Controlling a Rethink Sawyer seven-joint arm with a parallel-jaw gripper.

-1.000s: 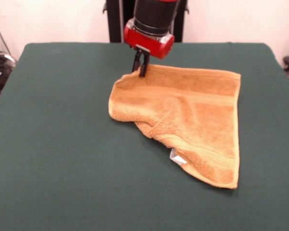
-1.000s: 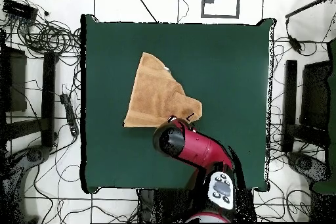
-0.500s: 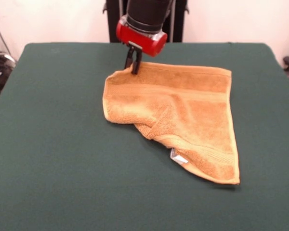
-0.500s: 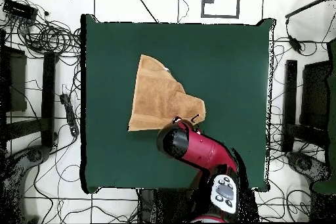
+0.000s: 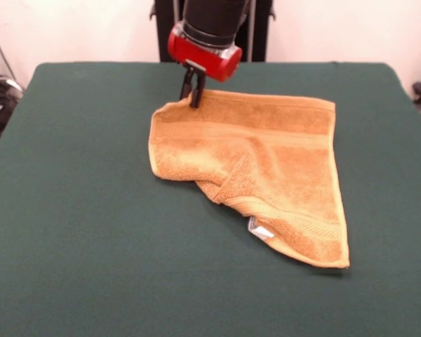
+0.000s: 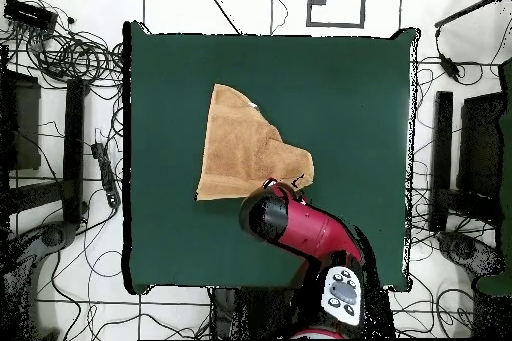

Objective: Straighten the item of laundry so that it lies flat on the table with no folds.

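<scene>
The item of laundry point(image 5: 274, 158), an orange-yellow towel, lies on the green table point(image 5: 84, 210) right of centre. Its near-left part is folded under, leaving a slanted edge, a bunched ridge in the middle and a white tag point(image 5: 259, 229) poking out. My gripper point(image 5: 192, 102) is shut on the towel's far-left corner, which stands slightly raised. In the overhead view the towel point(image 6: 240, 142) is a tapering shape, with the gripper point(image 6: 297, 179) at its lower right corner under the red arm.
Wide bare felt lies left of and in front of the towel point(image 5: 91, 267). Off the table, cables and stands point(image 6: 70, 57) crowd the floor on both sides.
The gripper has moved left in the front view, pulling the towel's far corner and far edge with it; in the last half second it barely moved.
</scene>
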